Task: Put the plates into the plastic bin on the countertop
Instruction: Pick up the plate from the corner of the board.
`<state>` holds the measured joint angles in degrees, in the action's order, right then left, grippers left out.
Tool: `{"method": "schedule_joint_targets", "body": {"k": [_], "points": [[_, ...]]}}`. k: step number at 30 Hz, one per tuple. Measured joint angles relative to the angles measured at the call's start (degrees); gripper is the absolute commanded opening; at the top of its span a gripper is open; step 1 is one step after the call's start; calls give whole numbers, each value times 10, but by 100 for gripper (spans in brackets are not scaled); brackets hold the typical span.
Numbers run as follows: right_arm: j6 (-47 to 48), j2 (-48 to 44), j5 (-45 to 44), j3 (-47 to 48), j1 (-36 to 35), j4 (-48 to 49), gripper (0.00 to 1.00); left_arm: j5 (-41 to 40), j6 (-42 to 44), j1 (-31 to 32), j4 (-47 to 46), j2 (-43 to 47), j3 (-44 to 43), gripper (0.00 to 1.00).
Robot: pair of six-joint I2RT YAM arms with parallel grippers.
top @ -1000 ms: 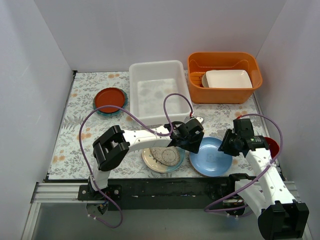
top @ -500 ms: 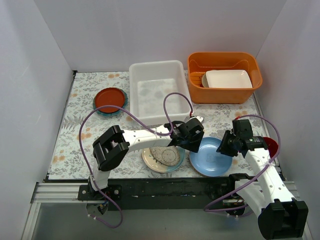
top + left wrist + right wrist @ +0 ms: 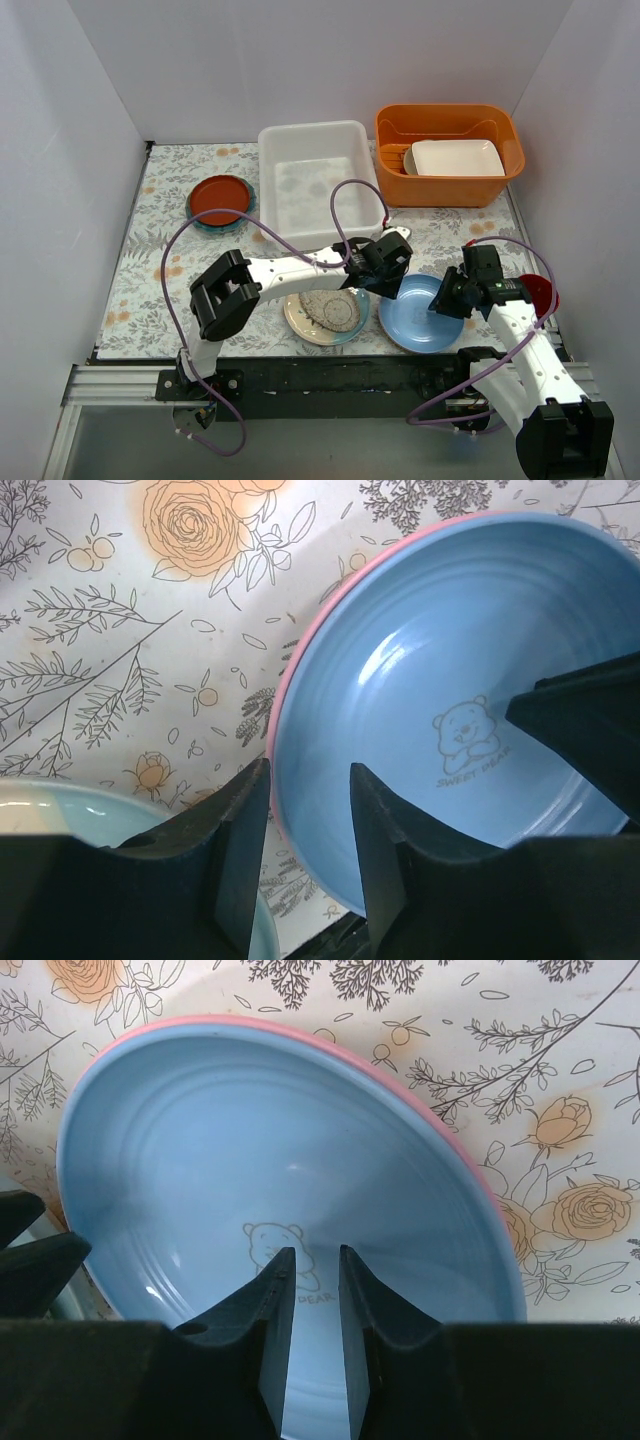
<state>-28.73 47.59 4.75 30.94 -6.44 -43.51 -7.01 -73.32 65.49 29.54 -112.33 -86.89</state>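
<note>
A light blue plate (image 3: 418,325) with a bear print lies on a pink plate (image 3: 400,1075) at the countertop's (image 3: 150,270) near right. My left gripper (image 3: 392,286) is open, its fingers straddling that stack's left rim; in the left wrist view (image 3: 308,772) one finger is outside the rim and one is over the blue plate (image 3: 450,660). My right gripper (image 3: 446,302) holds nothing, with a narrow gap between its jaws, low over the blue plate's inside (image 3: 250,1140). The white plastic bin (image 3: 318,185) stands at the back with no plates in it.
A speckled teal-rimmed plate (image 3: 325,312) lies just left of the blue one. A red-brown plate on a teal one (image 3: 220,200) sits far left. The orange tub (image 3: 450,155) holds a white rectangular dish (image 3: 455,157). A small red cup (image 3: 540,295) stands behind my right arm.
My left gripper has shifted slightly at the blue plate's rim. My right gripper has edged left and down over the plate. The plates have not moved.
</note>
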Motion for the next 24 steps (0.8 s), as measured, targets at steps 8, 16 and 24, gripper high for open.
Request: {"method": "schedule_joint_targets", "body": {"k": [8,16,24], "points": [[0,-3,4,0,0,0,31,-10,0,0,17,-44,-9,22],[0,-9,13,0,0,1,31,-12,-14,-1,16,-43,-31,0],[2,-24,14,23,0,-3,39,-51,-22,0,34,-31,-32,0]]}}
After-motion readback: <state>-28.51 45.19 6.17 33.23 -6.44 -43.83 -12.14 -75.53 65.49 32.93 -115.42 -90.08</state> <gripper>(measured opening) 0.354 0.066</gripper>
